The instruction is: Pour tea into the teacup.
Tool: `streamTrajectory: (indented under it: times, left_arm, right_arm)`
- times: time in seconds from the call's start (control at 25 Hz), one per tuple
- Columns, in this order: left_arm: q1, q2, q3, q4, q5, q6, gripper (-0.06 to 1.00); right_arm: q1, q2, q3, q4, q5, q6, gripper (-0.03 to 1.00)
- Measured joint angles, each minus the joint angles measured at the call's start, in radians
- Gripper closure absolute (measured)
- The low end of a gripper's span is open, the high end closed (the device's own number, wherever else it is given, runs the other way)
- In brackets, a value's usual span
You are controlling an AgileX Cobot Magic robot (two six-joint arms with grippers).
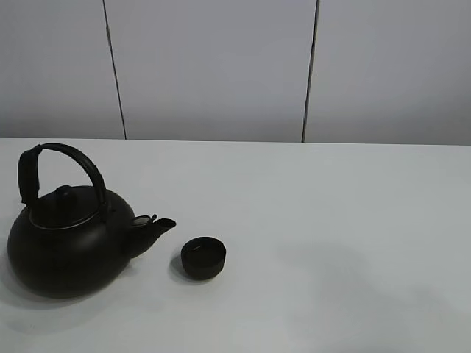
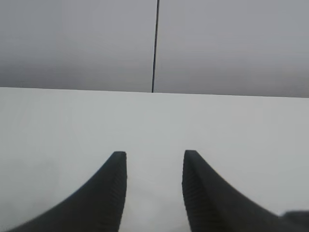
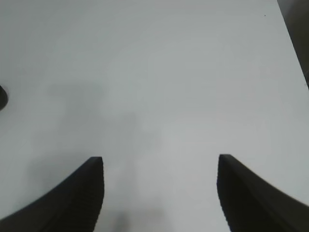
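Note:
A small, low, matte-black teacup stands on the white table, just right of the spout of a big round black kettle with an arched handle. Neither arm shows in the exterior high view. My left gripper is open above bare table and faces the back wall, with nothing between its fingers. Over bare table too, my right gripper is open wide and holds nothing. A dark sliver at the edge of the right wrist view is too small to identify.
A grey panelled wall runs along the table's far edge. In the right wrist view the table's edge shows at one corner, with dark floor beyond. The kettle's spout points toward the cup.

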Motion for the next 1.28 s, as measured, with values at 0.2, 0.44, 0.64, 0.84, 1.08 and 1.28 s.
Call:
streamTrajectory:
  times: [0.2, 0.44, 0.64, 0.84, 1.08, 1.28]
  left_arm:
    - [0.041, 0.000, -0.095, 0.012, 0.076, -0.004, 0.66]
    - [0.052, 0.000, -0.158, 0.077, 0.112, -0.004, 0.66]
    - [0.052, 0.000, -0.219, 0.116, 0.224, -0.016, 0.66]
    - [0.052, -0.005, -0.263, 0.208, 0.373, -0.152, 0.66]
    - [0.052, -0.169, -0.387, 0.330, 0.790, -0.355, 0.66]
    - [0.052, -0.353, -0.527, 0.357, 1.071, -0.393, 0.66]
  right_arm:
    - [0.000, 0.000, 0.000, 0.000, 0.000, 0.000, 0.50]
    - [0.000, 0.000, 0.000, 0.000, 0.000, 0.000, 0.50]
    - [0.000, 0.000, 0.000, 0.000, 0.000, 0.000, 0.50]
    - [0.000, 0.000, 0.000, 0.000, 0.000, 0.000, 0.50]
    - [0.000, 0.000, 0.000, 0.000, 0.000, 0.000, 0.50]
    - [0.000, 0.000, 0.000, 0.000, 0.000, 0.000, 0.50]
